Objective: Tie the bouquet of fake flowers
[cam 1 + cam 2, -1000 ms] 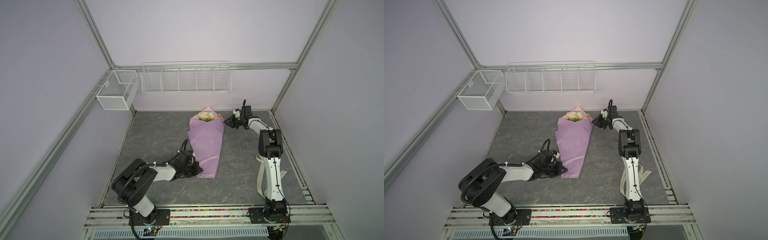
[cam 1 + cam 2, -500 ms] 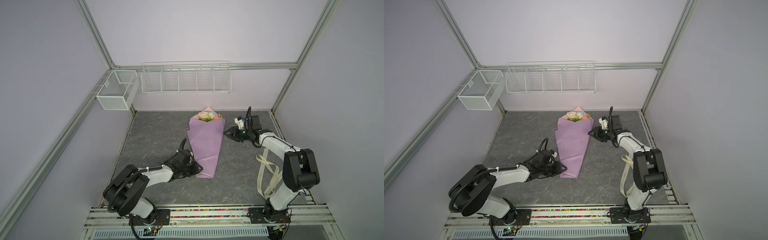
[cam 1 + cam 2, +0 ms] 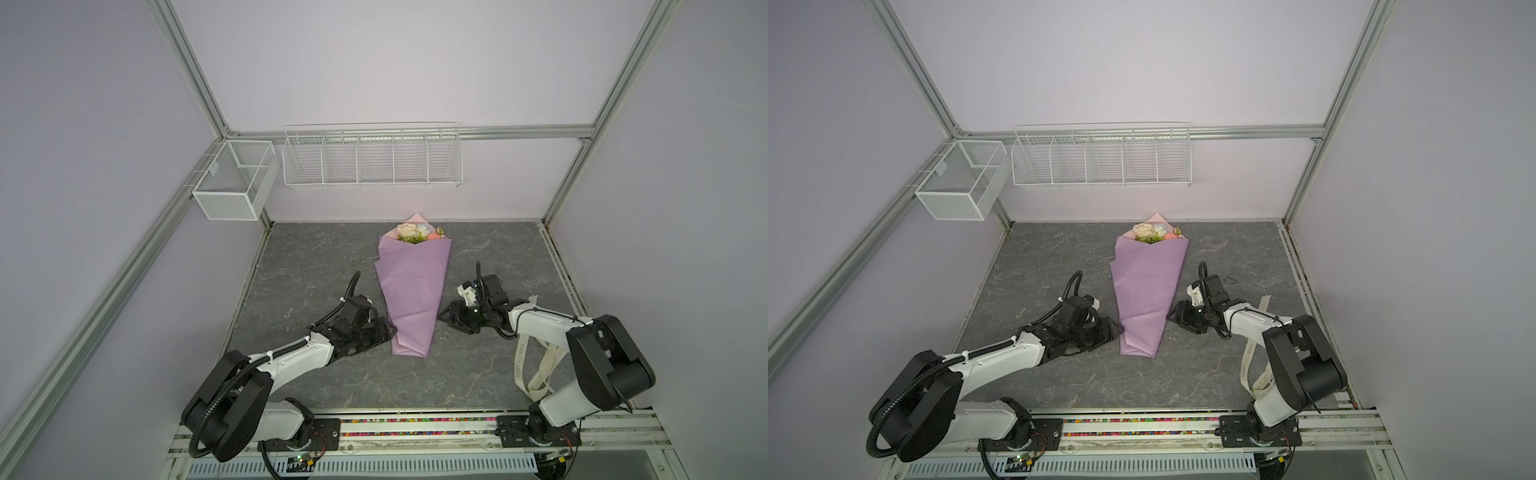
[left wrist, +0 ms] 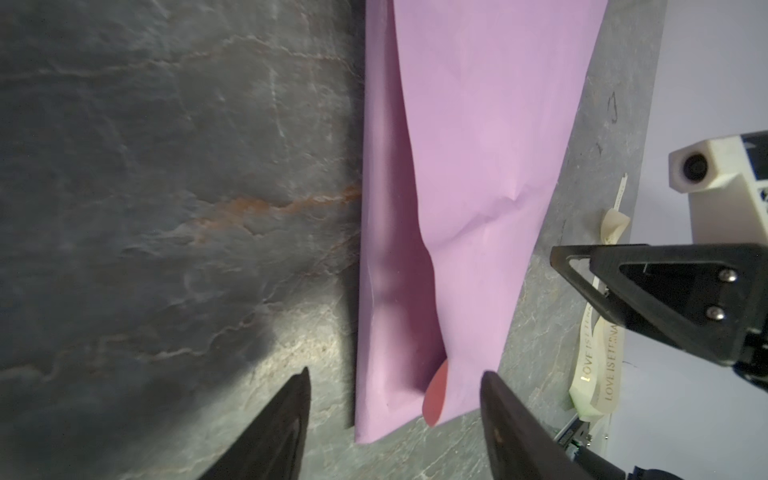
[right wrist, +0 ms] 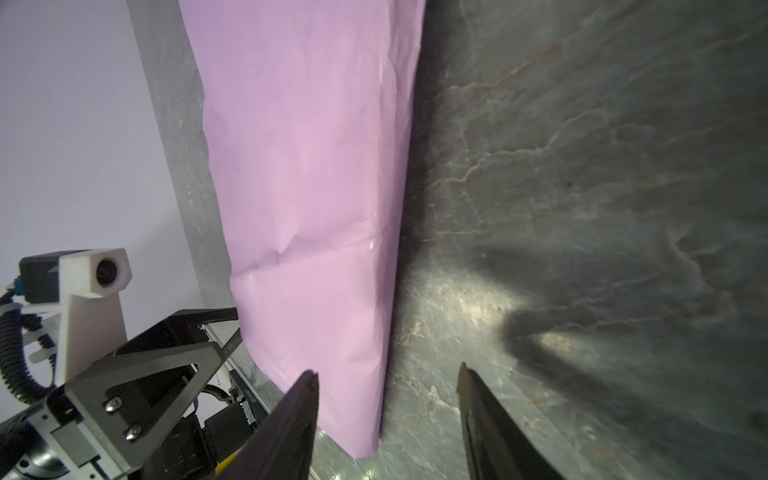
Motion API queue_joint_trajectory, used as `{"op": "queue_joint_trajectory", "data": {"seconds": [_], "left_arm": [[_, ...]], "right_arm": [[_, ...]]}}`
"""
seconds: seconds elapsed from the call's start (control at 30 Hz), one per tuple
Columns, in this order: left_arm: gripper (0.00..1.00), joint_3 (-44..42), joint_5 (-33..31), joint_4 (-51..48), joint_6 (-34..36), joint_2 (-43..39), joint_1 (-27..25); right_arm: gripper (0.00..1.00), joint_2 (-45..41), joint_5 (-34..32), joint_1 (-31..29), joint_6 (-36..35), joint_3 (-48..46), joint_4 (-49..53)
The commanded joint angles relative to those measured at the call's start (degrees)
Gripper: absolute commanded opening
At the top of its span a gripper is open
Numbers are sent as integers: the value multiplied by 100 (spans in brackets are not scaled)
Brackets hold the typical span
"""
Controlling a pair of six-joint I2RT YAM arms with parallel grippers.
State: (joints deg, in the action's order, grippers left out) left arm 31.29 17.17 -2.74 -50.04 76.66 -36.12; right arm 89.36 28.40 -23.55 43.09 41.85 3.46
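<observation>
While the bouquet of fake flowers (image 3: 417, 233) lies where it lay a second ago, mid-table, heads toward the far edge and stems hidden inside the lilac wrapping paper (image 3: 411, 291), both arms have changed. The cone's tip points to the near edge of the table (image 3: 316, 266).

Left hand (image 3: 388, 332): a second ago pressed shut at the cone's lower left side; now spread. Left wrist view shows its two fingers apart with the narrow end of the paper lying ahead of them, not touched (image 4: 395, 395). Paper is released and the fold looks to be holding on its own.

Right hand (image 3: 446, 318): a second ago up beside the flower heads near the far edge; now down beside the narrow part of the cone, on its right side, facing the left hand across the paper. Fingers spread, nothing between them (image 5: 386, 386).

Ribbon (image 3: 536, 365): cream, printed, lying loose near the right near corner of the table, partly under the right arm, well apart from the cone. Neither hand holds it.

Judgement: wrapping is done, tying is not begun. Both hands must close in on the narrow part of the paper next, and the unheld paper may spring open meanwhile.
</observation>
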Motion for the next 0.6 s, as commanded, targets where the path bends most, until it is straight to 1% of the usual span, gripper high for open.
{"op": "queue_joint_trajectory", "data": {"seconds": [0.0,0.03,0.13,0.23,0.33,0.4,0.5,0.57], "left_arm": [[70,245,466,409,-24,242,186],[73,321,509,445,-13,329,208],[74,540,470,378,67,689,248],[72,680,487,401,67,1113,322],[69,781,530,450,60,1393,323],[65,830,501,451,87,1540,333],[54,905,564,498,106,1784,342],[47,933,636,595,99,1922,351]], "right_arm": [[58,121,82,-86,248,0,-434],[57,174,69,-106,259,31,-448],[57,353,100,-149,305,108,-573],[57,602,144,-174,314,228,-593],[57,788,122,-202,314,279,-650],[55,919,113,-201,324,297,-697],[52,1084,117,-203,375,315,-827],[47,1179,59,-202,377,341,-830]]}}
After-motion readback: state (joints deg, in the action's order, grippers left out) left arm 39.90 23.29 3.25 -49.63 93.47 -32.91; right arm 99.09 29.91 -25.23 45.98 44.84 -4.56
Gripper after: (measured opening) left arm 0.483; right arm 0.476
